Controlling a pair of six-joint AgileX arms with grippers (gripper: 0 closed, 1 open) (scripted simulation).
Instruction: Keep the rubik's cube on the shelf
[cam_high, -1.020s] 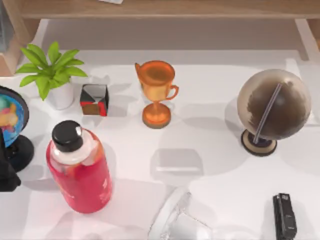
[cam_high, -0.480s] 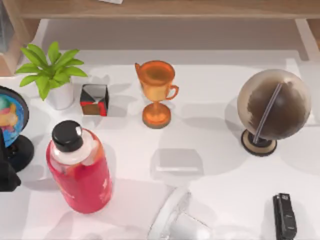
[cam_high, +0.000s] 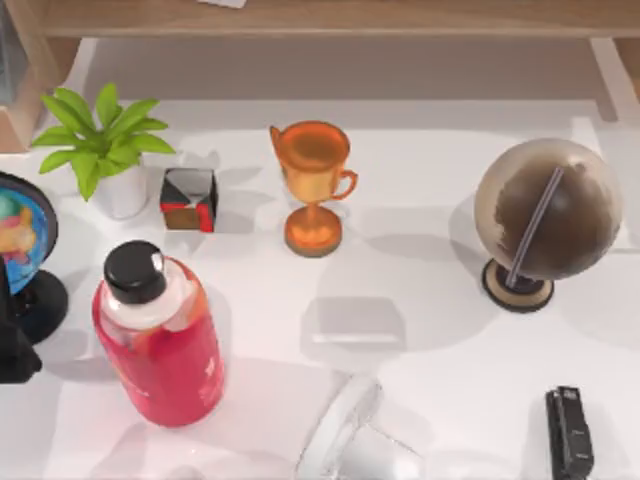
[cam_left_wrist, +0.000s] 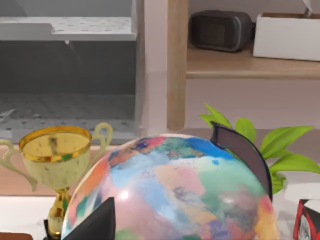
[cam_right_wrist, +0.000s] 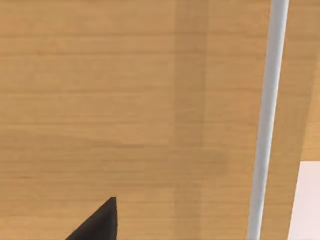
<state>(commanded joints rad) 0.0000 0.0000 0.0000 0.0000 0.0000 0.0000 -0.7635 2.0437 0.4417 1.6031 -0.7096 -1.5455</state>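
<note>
Shelf (cam_high: 400, 18) runs along the far edge of the white surface (cam_high: 430, 250) in the top view, its long axis lying left to right. It is a flat, light-brown wooden board with a wooden side support at its left end.

Below it on the surface stand a potted plant (cam_high: 105, 150), a black, red and grey cube (cam_high: 189, 199), an orange trophy (cam_high: 313, 185) and a brown globe (cam_high: 545, 215). Nearer my side are a red bottle with a black cap (cam_high: 160, 345) and a small black device (cam_high: 570, 432).

My left arm sits at the left edge of the surface beside a multicoloured globe (cam_high: 20, 235). The left wrist view looks across that globe (cam_left_wrist: 170, 195) and shows what the overhead camera cannot: the shelf (cam_left_wrist: 250, 62) from the side, with an upright wooden post. On its board rest a dark rounded box (cam_left_wrist: 220, 30) and a white box (cam_left_wrist: 287, 35). A gold trophy (cam_left_wrist: 55, 160) stands beside the globe.

The right wrist view has my right hand (cam_right_wrist: 97, 222) close against the shelf's pale wood grain (cam_right_wrist: 125, 100), with a thin grey-white strip (cam_right_wrist: 267, 100) crossing the wood.

Of my left hand (cam_left_wrist: 97, 225), only a dark tip shows. Whether either hand is apart or together, I cannot tell.
</note>
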